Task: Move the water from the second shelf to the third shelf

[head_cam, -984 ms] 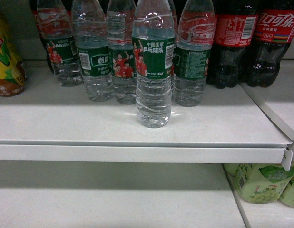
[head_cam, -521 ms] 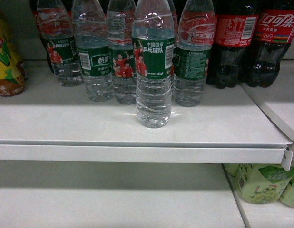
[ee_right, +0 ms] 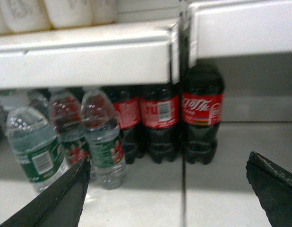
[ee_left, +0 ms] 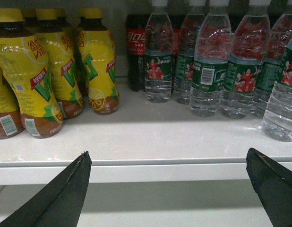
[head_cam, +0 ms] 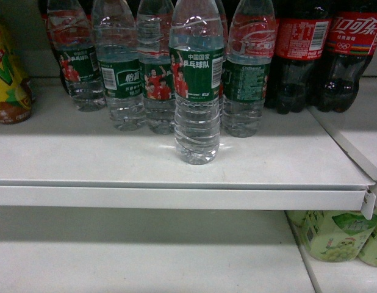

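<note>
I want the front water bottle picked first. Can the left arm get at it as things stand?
Probably yes. The water bottle stands alone ahead of the row, bare shelf before it. The left gripper has its jaws wide open, nothing between; the bottle sits off to its right.

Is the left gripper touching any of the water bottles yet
Apart. The left wrist view shows the left gripper open below the shelf edge, with bare shelf between its fingers and the water bottle standing out front.

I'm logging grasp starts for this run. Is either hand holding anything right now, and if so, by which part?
Nothing is held. The left hand and right hand are both open and empty; the water stands untouched on the shelf.
</note>
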Tool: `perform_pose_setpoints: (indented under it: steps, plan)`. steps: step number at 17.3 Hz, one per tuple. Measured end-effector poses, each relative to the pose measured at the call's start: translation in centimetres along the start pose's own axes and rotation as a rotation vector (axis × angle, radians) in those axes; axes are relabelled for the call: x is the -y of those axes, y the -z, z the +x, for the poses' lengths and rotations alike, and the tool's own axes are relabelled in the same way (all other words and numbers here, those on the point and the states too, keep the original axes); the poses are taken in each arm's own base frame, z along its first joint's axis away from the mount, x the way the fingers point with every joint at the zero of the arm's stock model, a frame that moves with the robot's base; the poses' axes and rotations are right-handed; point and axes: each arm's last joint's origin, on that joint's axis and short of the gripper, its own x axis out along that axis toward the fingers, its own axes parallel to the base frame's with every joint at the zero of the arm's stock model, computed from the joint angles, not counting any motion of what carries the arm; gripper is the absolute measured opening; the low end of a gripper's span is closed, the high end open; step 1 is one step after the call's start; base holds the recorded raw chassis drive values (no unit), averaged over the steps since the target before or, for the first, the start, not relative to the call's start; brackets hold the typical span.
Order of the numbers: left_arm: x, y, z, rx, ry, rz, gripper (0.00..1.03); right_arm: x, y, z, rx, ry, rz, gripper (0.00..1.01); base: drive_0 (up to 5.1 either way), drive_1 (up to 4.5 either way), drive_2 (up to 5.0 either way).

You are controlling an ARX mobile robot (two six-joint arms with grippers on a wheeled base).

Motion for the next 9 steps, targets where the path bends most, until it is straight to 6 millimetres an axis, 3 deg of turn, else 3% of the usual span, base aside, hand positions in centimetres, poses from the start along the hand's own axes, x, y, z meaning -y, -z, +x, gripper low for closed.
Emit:
perform_pose_setpoints:
  steps: [3, 9]
  plan:
    - [0.0, 0.0, 0.0, 0.0, 0.0, 0.0, 0.98, -3.1, 2.9, 2.3, -0.109, -0.147, -0.03, 0.98, 0.0, 0.0, 0.0]
    - [0.0, 0.0, 0.0, 0.0, 0.0, 0.0, 0.98, -5.5, 5.6, 3.7, -0.181, -0.239, -0.048, 0.98, 0.0, 0.0, 0.0]
